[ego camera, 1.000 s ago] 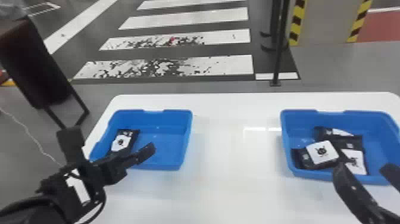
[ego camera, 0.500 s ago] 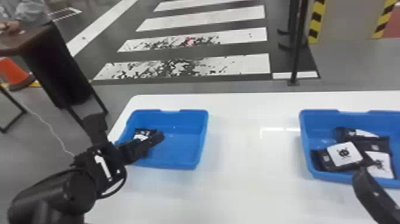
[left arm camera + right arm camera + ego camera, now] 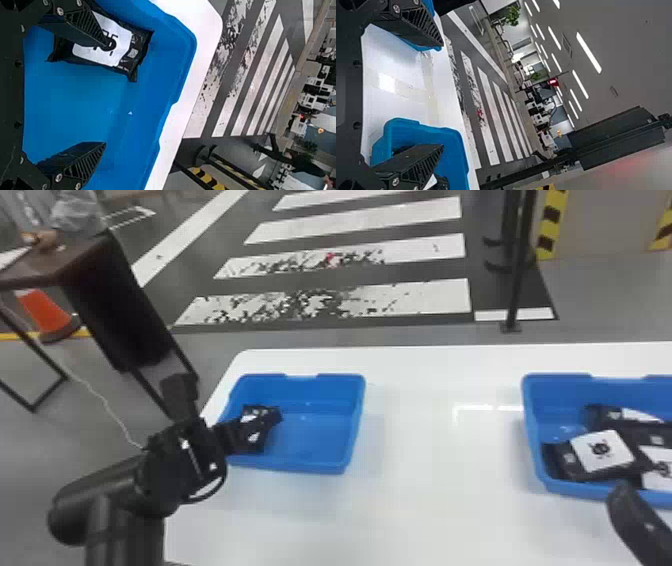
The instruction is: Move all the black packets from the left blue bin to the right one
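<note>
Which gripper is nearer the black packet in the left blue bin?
Left. The left gripper is open at that packet, one finger over it; the right gripper hangs by the right blue bin.

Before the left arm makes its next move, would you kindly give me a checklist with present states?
1. Left black two-fingered claw open: ok.
2. Black packet with white label inside left blue plastic bin: ok.
3. Packet centred between that claw's fingers: not ok; one finger overlaps it, the other stands well aside.
4. Finger touching the packet: cannot tell.
5. Room in right blue plastic bin: ok, bare floor shows.
6. Right black two-fingered claw empty: ok.
</note>
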Robot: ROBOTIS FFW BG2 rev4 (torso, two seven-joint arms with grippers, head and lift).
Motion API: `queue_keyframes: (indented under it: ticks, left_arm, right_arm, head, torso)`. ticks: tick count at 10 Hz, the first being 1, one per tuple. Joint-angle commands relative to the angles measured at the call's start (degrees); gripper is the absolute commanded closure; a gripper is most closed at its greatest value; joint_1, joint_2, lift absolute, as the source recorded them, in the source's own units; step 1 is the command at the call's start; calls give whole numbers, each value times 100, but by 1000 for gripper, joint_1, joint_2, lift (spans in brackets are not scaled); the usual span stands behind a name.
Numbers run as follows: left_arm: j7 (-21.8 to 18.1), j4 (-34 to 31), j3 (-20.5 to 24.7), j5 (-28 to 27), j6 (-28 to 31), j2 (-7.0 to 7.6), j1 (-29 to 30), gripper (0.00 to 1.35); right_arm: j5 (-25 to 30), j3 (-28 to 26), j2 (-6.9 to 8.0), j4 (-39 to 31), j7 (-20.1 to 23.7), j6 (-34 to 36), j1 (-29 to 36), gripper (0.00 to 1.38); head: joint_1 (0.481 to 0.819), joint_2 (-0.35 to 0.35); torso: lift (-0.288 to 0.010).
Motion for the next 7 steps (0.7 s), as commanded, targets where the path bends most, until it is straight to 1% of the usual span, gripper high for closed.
queue_keyframes:
  ticks: [1, 3, 5, 7]
  left_arm:
    - [63, 140, 1, -42, 117, 49, -121, 165]
    - [186, 464, 1, -88, 159, 102, -290, 165]
    - [362, 604, 1, -88, 174, 137, -374, 165]
    - [432, 1026, -22, -133, 174, 225, -655, 165]
  right_arm:
    - [-55, 1, 2, 52, 12, 27, -19, 117]
    - [-78, 1, 2, 66, 21, 55, -33, 117]
    - [-135, 1, -7, 94, 38, 69, -33, 117]
    - [-158, 1, -7, 123, 47, 97, -61, 117]
  head:
    - [695, 322]
    - [695, 336]
    - [695, 345]
    - [695, 350]
  torso:
    - [-140]
    - [-140]
    - [-140]
    - [-140]
